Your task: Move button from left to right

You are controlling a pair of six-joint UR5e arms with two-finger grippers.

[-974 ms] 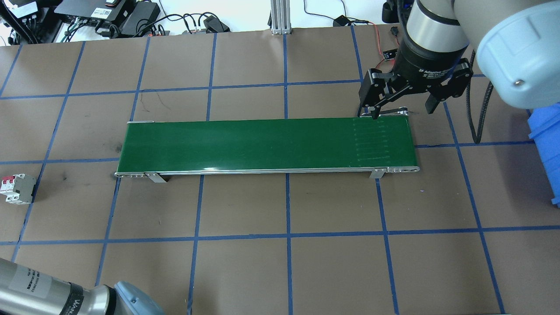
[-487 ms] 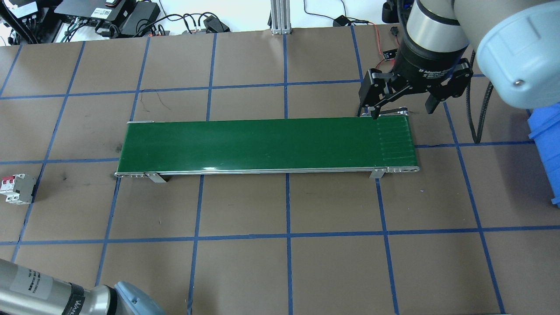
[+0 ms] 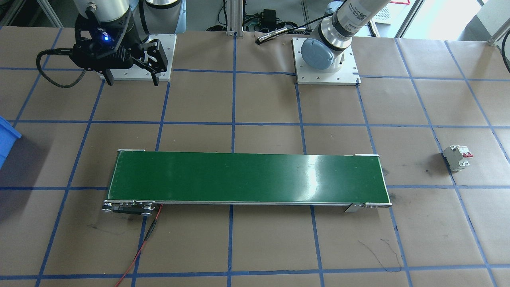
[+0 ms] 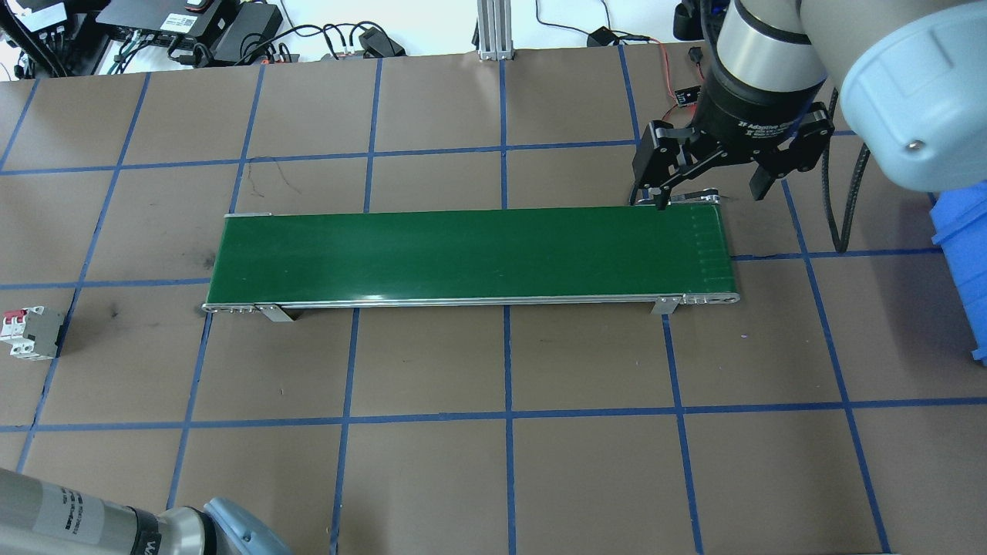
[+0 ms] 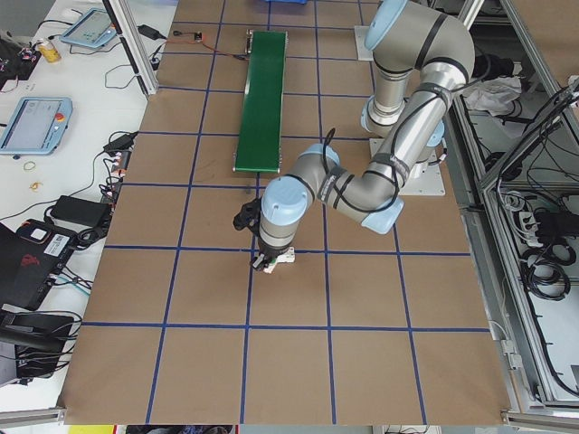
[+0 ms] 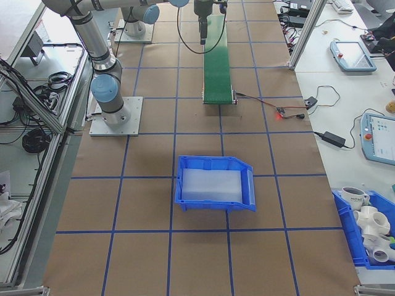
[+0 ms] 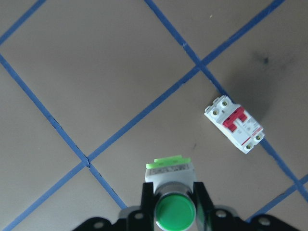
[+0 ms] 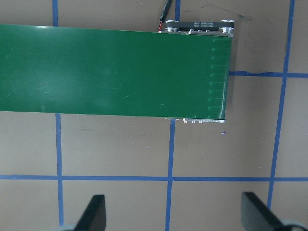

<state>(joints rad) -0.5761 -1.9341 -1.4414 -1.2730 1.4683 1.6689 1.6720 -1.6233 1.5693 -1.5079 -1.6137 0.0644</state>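
- Three overhead instants compared: seam ridges on the conveyor belt (image 4: 463, 254) carried step by step toward its right end, now bunched at the end roller. Taken to mean a running belt, right-bound.
- Shifted only slightly over the same span: the left arm at the near left corner of the table (image 4: 432, 362), largely cut off in the overhead view.
- Unmoved throughout: the right gripper (image 4: 709, 196), hanging just beyond the far right corner of the conveyor, jaws spread wide with nothing between them.
- Unmoved likewise: the circuit breaker (image 4: 31, 333), lying near the left edge of the table, well apart from the conveyor.
- Pinched between the jaws of the left gripper (image 7: 172, 192): the button (image 7: 168, 172), white body clamped on both sides, green cap turned toward the wrist camera. Apparently held above the table, with the breaker lying apart to one side beneath.
- Not seen on the belt in any view: the button. Hence no transfer yet.
- Judged stage: pick-up done, carry to the left end of the conveyor pending. Little visible progress in the last second beyond the small drift of the left arm.
- Implied by the moving belt: a release at the left end should suffice to send the button rightward, toward the waiting open jaws.
- Worth guarding against: tipping or rolling of so small a block when set on a moving surface, so a low, square release is advisable.
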